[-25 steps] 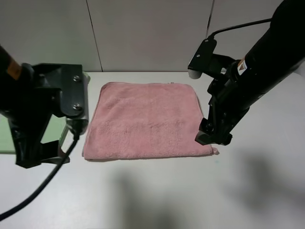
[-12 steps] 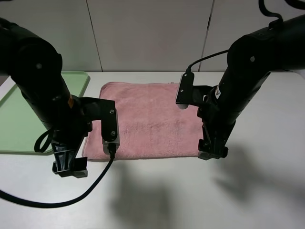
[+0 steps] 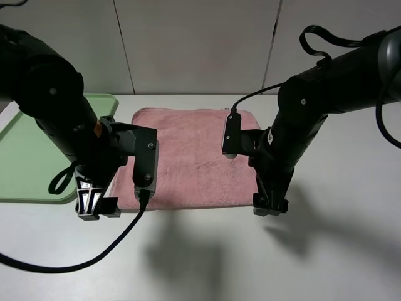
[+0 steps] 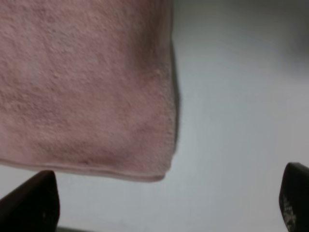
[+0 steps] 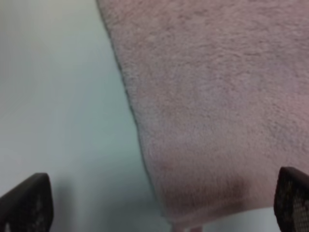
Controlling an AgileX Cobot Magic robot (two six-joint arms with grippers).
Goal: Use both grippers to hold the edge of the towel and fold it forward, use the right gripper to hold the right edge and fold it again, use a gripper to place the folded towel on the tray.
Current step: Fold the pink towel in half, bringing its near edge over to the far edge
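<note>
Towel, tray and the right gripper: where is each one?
towel (image 3: 194,157), high view, its fluffy middle.
tray (image 3: 28,166), high view, bare green floor.
right gripper (image 3: 270,207), high view, between its fingertips.

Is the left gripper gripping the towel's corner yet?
No: the left wrist view shows the left gripper open, fingers wide apart, and the towel lying flat on the table, untouched by them.

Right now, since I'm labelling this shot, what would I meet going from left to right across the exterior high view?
tray → left gripper → towel → right gripper
</note>
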